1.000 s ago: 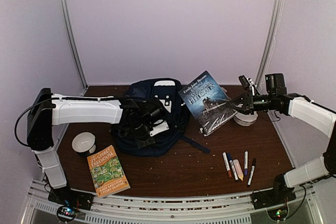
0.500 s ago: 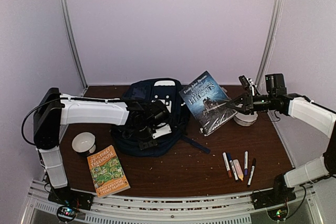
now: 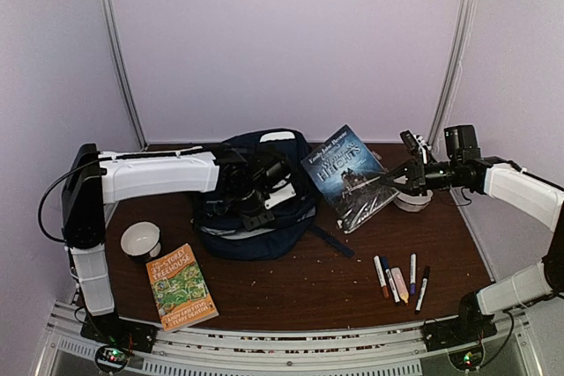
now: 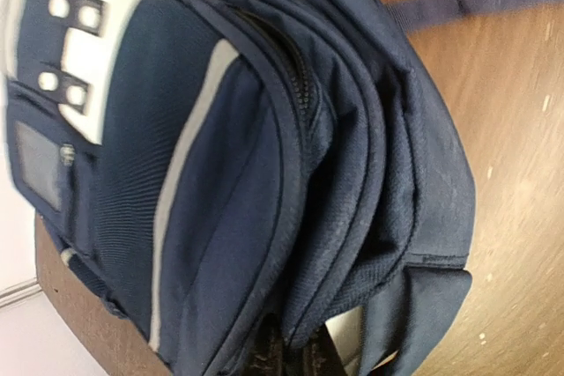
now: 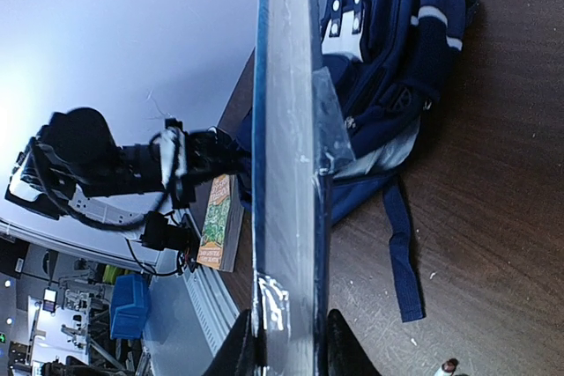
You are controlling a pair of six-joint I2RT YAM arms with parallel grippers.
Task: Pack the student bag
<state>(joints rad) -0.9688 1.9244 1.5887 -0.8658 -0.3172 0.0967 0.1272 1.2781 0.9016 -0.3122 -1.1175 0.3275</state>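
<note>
Right gripper clamped on the edge of a thin, glossy dark-blue book, one finger pressed to each cover; book held tilted, just right of the student bag; left gripper low against the bag's rim where pale grey lining shows; its fingers nearly closed; bag of navy woven fabric, soft and slumped, with white and grey patches and a dark strap trailing toward the near side; bag lies mid-table, toward the back; table dark brown wood-grain, speckled with pale crumbs; green paperback and white bowl at near left; markers in a row at near right; walls plain pale lilac
</note>
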